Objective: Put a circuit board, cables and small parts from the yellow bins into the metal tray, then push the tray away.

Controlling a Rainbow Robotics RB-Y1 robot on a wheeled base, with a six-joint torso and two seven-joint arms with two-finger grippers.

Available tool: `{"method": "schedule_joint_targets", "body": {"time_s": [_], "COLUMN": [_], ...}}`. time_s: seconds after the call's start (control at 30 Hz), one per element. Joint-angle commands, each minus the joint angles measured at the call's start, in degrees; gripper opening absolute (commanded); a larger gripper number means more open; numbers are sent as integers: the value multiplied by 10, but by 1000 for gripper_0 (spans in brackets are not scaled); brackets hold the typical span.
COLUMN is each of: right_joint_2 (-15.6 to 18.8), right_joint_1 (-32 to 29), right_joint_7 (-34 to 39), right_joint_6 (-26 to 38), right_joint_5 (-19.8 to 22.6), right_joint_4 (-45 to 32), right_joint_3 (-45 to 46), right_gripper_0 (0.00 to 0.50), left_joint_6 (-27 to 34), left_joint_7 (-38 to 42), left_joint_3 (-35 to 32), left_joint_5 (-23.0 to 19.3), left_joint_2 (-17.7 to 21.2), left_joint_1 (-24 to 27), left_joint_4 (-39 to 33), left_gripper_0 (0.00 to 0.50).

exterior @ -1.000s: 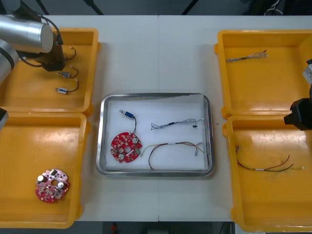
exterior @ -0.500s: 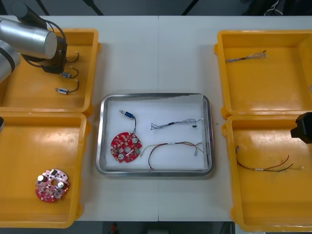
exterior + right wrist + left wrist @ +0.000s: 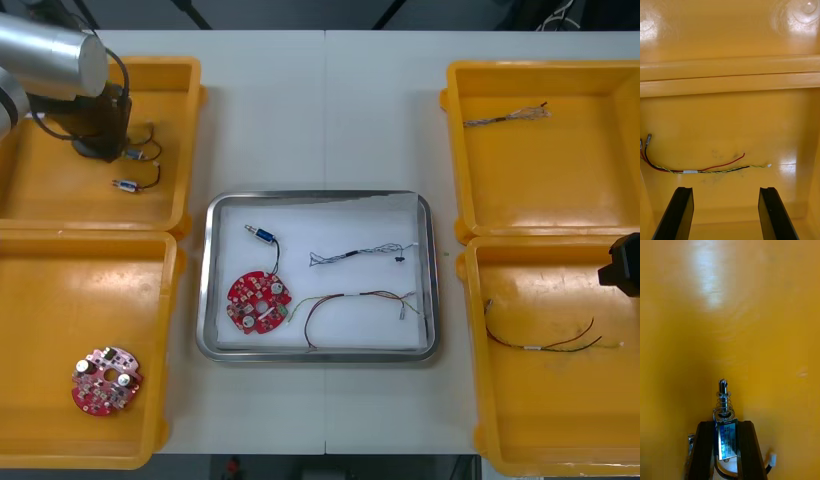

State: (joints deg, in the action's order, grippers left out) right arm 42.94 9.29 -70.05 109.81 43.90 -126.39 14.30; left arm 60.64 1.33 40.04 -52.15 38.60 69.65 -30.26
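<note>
Left fingers [image 3: 705, 450] shifted, clamping blue-labelled spring-tipped small metal part [image 3: 725, 435] | right fingers [image 3: 677, 213] apart

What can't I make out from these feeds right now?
Front view: the left end effector, in the far left bin, has its fingers hidden under its own wrist, so whether the small metal part it grips is off the bin floor is unclear.
Front view: the right end effector, over the near right bin, is cut by the edge.
Right wrist view: one end of the red and yellow cable runs off the edge.
</note>
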Motion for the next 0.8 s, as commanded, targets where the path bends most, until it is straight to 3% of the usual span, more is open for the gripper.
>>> {"method": "schedule_joint_targets", "body": {"time_s": [0.03, 0.4, 0.57, 0.8], "right_joint_2": [-4, -4, -4, -4], "right_joint_1": [-7, -7, -7, -7], "right_joint_7": [15, 15, 15, 15], "right_joint_6": [2, 2, 2, 2], "right_joint_5": [-4, -4, -4, -4], "right_joint_4": [-18, -18, -18, -18], "right_joint_3": [18, 18, 18, 18], "right_gripper_0": [500, 500, 500, 500], "left_joint_6": [101, 236, 281, 333], "left_joint_7": [-97, -148, -141, -43], "left_joint_3": [-66, -124, -130, -130], "left_joint_5": [7, 28, 7, -31], "left_joint_2": [46, 117, 133, 137], "left_joint_1": [-11, -9, -9, -10], "left_joint_4": [-66, -211, -256, -343], "left_gripper_0": [0, 0, 0, 0]}}
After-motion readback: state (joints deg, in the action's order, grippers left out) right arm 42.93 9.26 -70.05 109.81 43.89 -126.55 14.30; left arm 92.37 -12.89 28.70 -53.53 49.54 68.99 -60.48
